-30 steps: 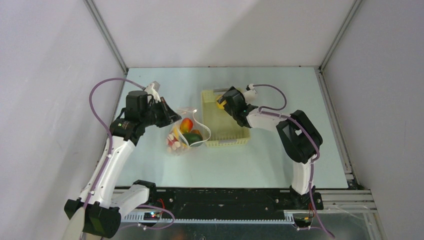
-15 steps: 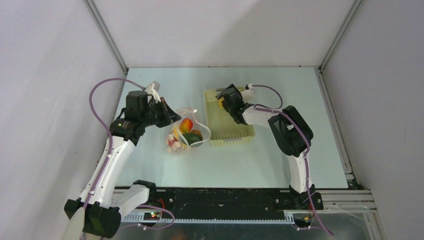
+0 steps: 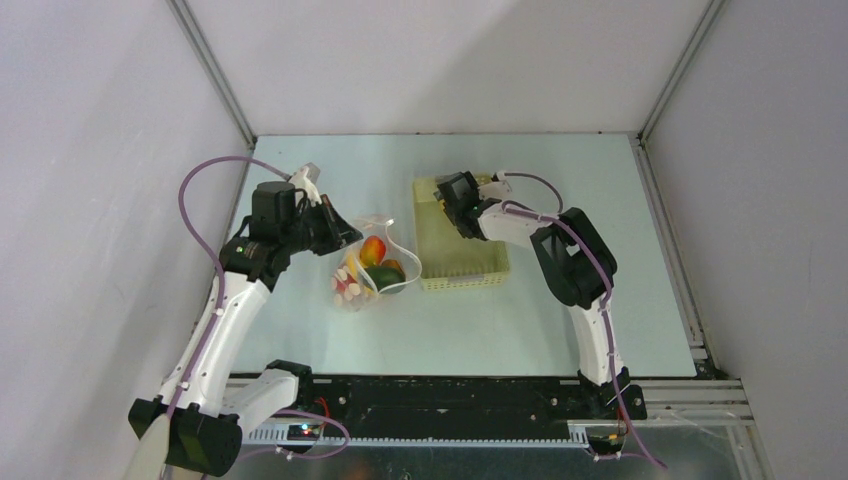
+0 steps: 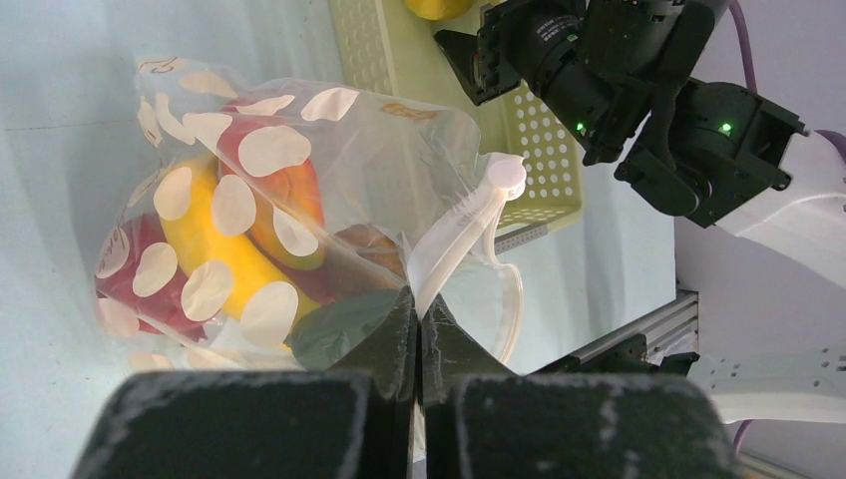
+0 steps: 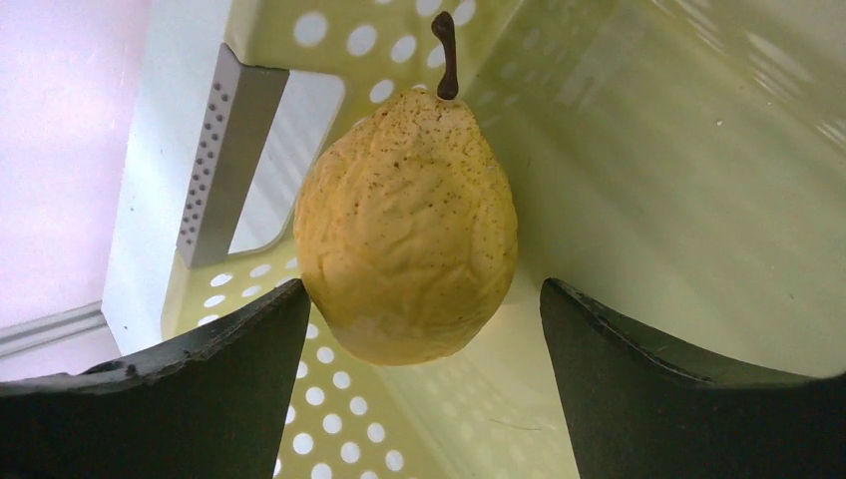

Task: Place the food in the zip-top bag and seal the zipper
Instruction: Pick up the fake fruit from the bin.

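Table (image 3: 300, 340): pale, both arms reach over it. Basket (image 3: 465, 283): pale yellow, perforated, right of centre, long axis running near to far. Bag (image 3: 365, 265): clear, floppy, white dots, just left of the basket and touching its near left corner. It slumps on the table with the bulky end toward the near side and the mouth lifted toward the far side and the basket.

Left gripper (image 4: 417, 299): jaws pressed fully together, pinching the zipper (image 4: 459, 235) at the mouth edge. The zipper is a narrow white strip that runs up and right from the jaws in the left wrist view, ends in a rounded tab, and tilts toward the basket.

Food in the bag, below the pinch: yellow banana (image 4: 214, 249) lying diagonally, red round pieces (image 4: 274, 165) behind it, dark green oval piece (image 4: 344, 324) nearest the jaws.

Right gripper (image 5: 423, 289): down inside the far end of the basket, jaws wide apart, nothing gripped. Pear (image 5: 404, 225): yellow, wrinkled skin with brown speckles, brown stem. It lies in the basket corner, long axis in line with the fingers, stem pointing away from the gripper and the fat end between the fingertips. One finger is at or touching the pear's side; there is a clear gap to the other.
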`<state>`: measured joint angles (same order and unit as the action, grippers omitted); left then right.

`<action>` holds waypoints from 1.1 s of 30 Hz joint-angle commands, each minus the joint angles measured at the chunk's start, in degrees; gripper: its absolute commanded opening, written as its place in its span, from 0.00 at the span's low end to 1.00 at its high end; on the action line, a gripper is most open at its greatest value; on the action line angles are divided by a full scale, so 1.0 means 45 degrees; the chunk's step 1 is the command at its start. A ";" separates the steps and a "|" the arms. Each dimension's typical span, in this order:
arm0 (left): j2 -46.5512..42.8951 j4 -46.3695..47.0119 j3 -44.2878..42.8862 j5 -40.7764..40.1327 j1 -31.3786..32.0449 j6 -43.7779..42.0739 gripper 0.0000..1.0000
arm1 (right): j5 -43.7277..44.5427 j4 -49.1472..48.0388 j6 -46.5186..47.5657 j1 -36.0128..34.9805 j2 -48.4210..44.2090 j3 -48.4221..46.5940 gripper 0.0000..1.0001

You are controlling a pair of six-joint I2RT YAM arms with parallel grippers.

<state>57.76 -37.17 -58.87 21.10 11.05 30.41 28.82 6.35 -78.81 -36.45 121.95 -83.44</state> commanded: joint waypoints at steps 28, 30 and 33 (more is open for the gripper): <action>-0.0221 0.0211 -0.0258 -0.0035 -0.0139 -0.0104 0.00 | 0.0841 -0.1859 0.2071 -0.0180 -0.2318 0.1721 0.51; -0.0204 0.0203 -0.0257 -0.0045 -0.0144 -0.0087 0.00 | 0.0739 -0.2058 0.2616 -0.0309 -0.2767 0.2018 0.51; -0.0217 0.0207 -0.0257 -0.0090 -0.0150 -0.0089 0.00 | 0.0364 -0.2377 0.3490 -0.0514 -0.3617 0.2539 0.51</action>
<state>57.69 -37.21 -58.87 21.08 11.05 30.41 30.13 -0.03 -69.73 -37.39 112.18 -73.91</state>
